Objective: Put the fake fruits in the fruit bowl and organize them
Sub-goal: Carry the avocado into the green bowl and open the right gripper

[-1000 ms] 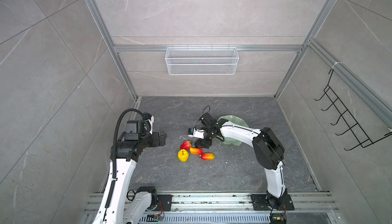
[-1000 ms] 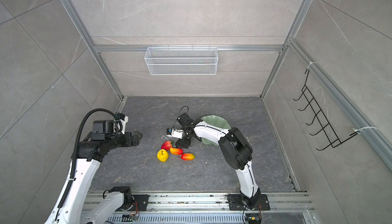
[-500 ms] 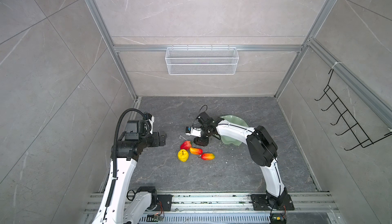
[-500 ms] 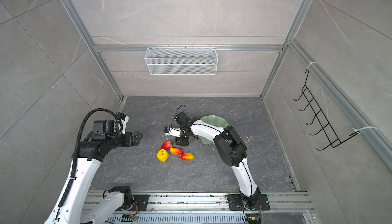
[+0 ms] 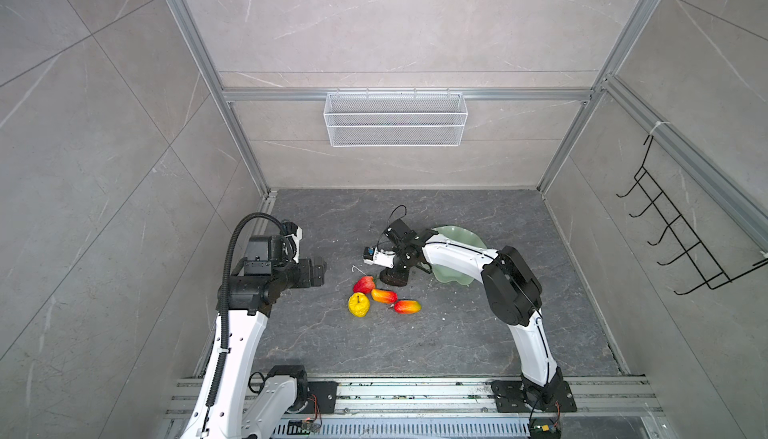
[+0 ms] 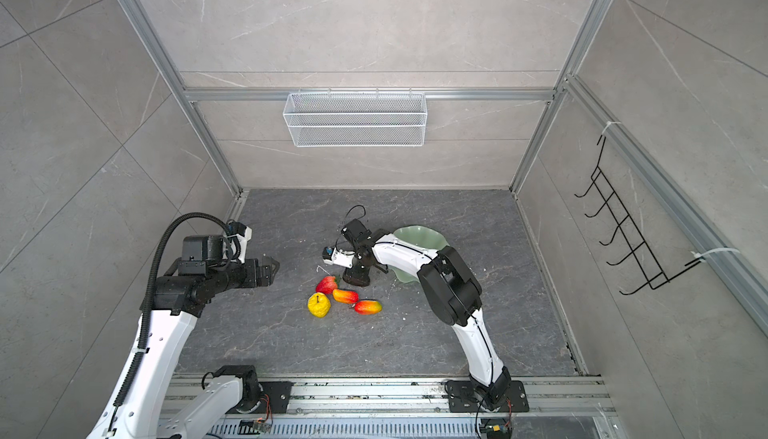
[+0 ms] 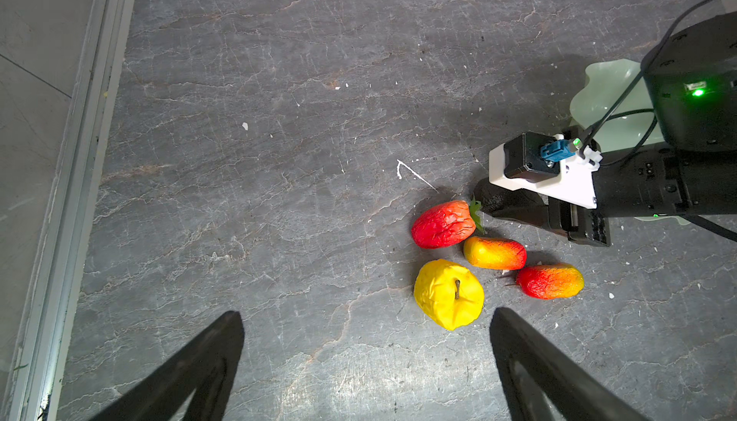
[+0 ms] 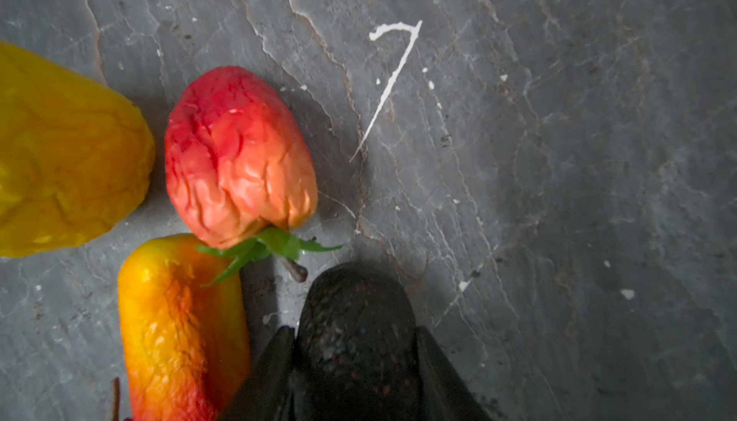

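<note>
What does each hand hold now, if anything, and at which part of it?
The right hand grips the black fruit by its two sides, near one end. The left hand is open and empty.

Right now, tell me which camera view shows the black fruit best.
Right wrist: the black fruit fills the foreground, pebbly skin clear, pinched in the right gripper. Left wrist shows only one dark end poking from that gripper; both top views a small dark blob.

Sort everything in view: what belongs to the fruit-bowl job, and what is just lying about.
Job: lumpy yellow fruit, red strawberry, red-orange fruit by the strawberry, outer red-orange fruit, black oval fruit, pale green bowl.
Just there: white wire basket, black hook rack, both wall-hung.
</note>
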